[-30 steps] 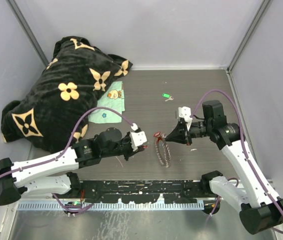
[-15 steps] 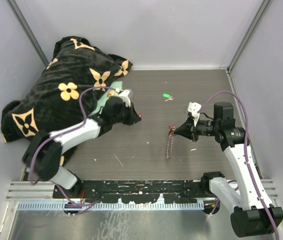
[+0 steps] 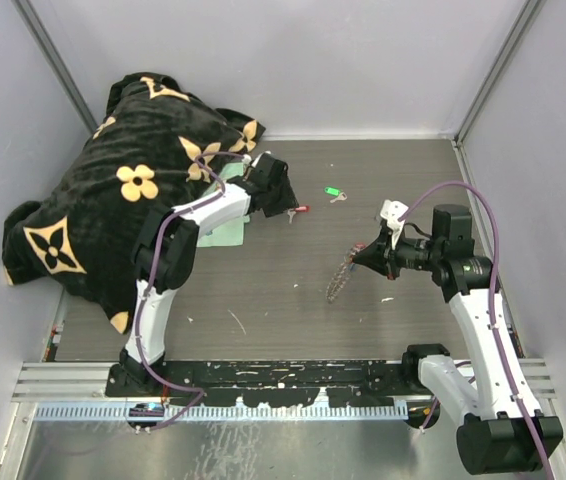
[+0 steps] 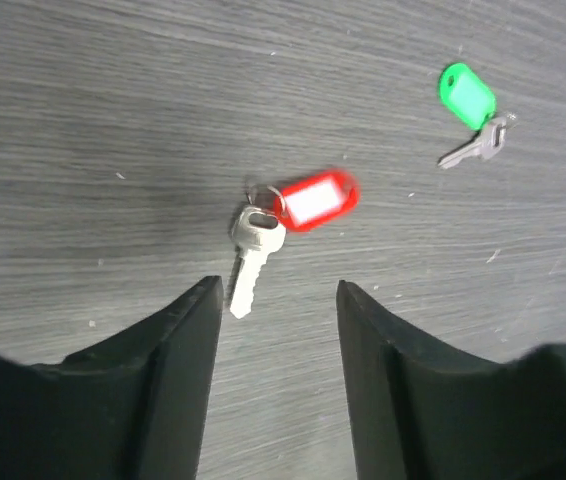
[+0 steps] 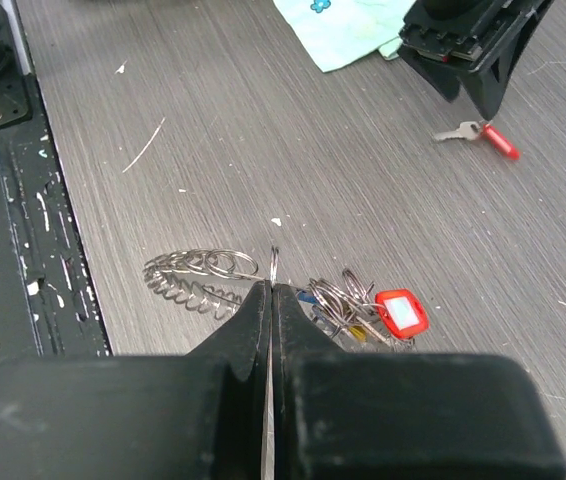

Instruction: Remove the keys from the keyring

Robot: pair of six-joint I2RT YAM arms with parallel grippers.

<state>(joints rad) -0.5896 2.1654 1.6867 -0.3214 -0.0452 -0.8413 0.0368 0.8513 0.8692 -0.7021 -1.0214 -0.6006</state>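
Keyring (image 5: 203,272) partly hidden (behind right fingers (image 5: 235,350)).

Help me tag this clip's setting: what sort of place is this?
Probably a robot lab test cell: plain grey walls boxing in a wood-grain table, two arms bolted to a metal rail.

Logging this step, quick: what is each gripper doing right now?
Left gripper: open, holding nothing; red-tagged key lies loose.
Right gripper: shut on the keyring.

I see a silver red-tagged key (image 4: 259,235), a silver green-tagged key (image 4: 467,98), a dull silver keyring (image 5: 201,268) carrying another red tag (image 5: 401,311) with a white window, black blanket (image 3: 93,210) patterned with tan flowers, mint cloth (image 3: 225,228), dark grey wood-grain table (image 3: 413,190)
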